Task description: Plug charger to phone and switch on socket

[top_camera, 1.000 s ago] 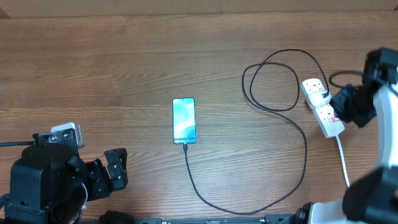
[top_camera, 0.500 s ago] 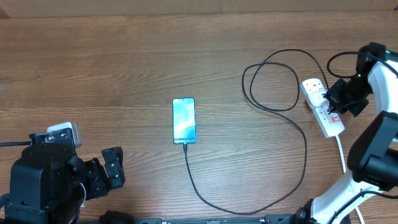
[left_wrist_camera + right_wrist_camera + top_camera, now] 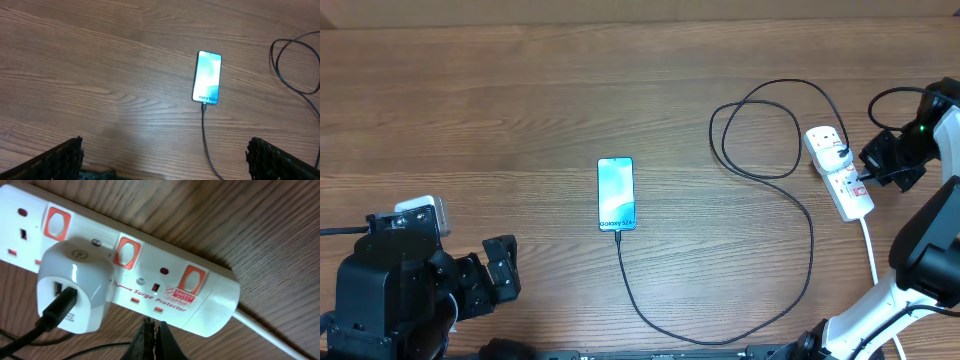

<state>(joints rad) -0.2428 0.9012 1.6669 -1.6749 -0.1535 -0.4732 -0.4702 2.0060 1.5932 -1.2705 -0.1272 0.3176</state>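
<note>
The phone (image 3: 616, 193) lies face up mid-table with its blue-white screen lit; it also shows in the left wrist view (image 3: 207, 77). The black charger cable (image 3: 790, 255) runs from the phone's lower end, loops right and ends in a white adapter (image 3: 75, 291) plugged into the white power strip (image 3: 838, 171). The strip's red switches (image 3: 125, 252) show in the right wrist view. My right gripper (image 3: 152, 330) is shut and empty, its tips just beside the strip's long edge. My left gripper (image 3: 162, 160) is open and empty, high at the front left, well short of the phone.
The strip's white cord (image 3: 871, 258) runs toward the front right edge. The cable forms a loop (image 3: 760, 130) left of the strip. The right arm's base (image 3: 880, 320) stands at the front right.
My right gripper has come down by the power strip's right edge. The left arm has barely shifted. Phone and cable are unmoved.
</note>
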